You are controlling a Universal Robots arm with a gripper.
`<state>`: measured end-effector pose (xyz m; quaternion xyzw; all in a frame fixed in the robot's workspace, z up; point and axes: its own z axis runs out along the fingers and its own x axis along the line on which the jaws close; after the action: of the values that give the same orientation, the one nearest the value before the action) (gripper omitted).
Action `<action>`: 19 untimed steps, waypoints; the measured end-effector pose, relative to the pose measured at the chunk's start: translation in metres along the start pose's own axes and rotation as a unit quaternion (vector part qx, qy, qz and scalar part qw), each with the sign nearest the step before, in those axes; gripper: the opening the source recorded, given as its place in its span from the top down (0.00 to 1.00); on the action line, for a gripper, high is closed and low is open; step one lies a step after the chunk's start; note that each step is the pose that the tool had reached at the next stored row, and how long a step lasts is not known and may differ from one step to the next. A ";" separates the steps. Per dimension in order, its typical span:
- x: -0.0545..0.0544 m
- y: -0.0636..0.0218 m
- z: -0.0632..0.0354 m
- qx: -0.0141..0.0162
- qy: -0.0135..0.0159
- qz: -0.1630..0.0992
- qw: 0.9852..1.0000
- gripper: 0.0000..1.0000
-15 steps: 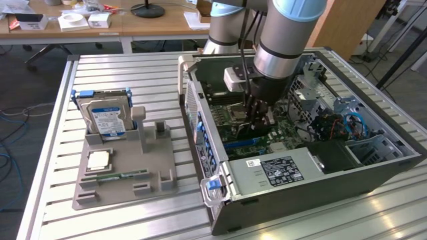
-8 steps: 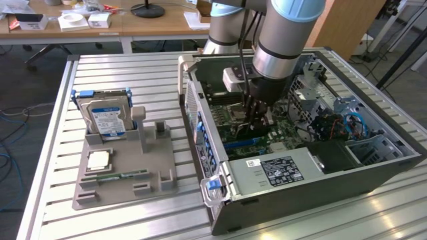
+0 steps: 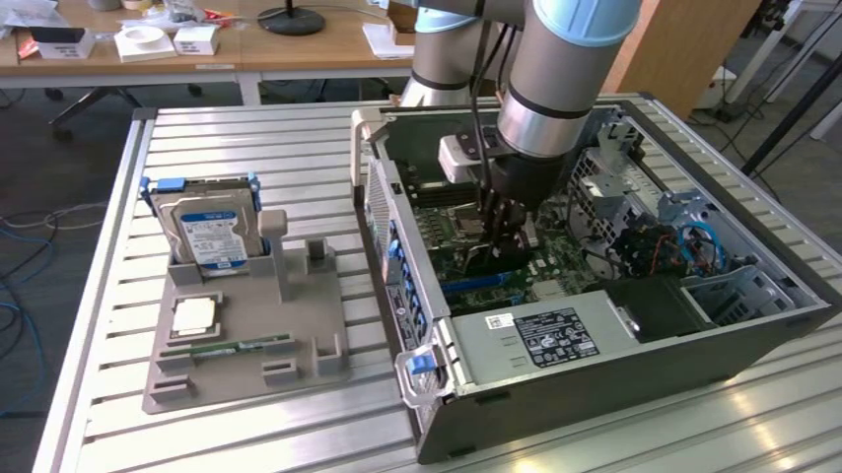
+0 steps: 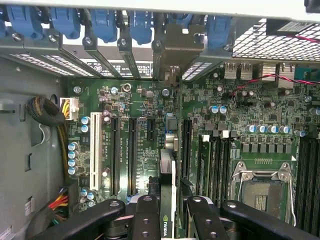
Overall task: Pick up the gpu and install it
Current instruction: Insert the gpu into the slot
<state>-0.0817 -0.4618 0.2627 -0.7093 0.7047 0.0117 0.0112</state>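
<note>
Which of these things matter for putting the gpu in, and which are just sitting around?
In the job: gpu, held in the gripper; open computer case; its motherboard.
Lying about: hard drive, processor chip, memory stick, all on the grey holder.

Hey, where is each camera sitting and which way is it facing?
Exterior view: off the arm, raised, looking down at the table, holder and open case; the arm reaches into the case.
Wrist view: on the wrist, looking along the fingers at the motherboard; the fingers grip the gpu edge-on.
Shared: the case interior with the motherboard.
</note>
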 end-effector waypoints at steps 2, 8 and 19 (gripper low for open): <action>0.000 0.0000 0.0006 0.000 0.000 0.000 1.000 0.74; 0.000 0.0002 0.0016 0.000 0.000 0.000 1.000 0.74; 0.000 0.0008 0.0054 0.000 0.000 0.000 1.000 0.74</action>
<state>-0.0825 -0.4618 0.2573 -0.7093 0.7047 0.0117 0.0112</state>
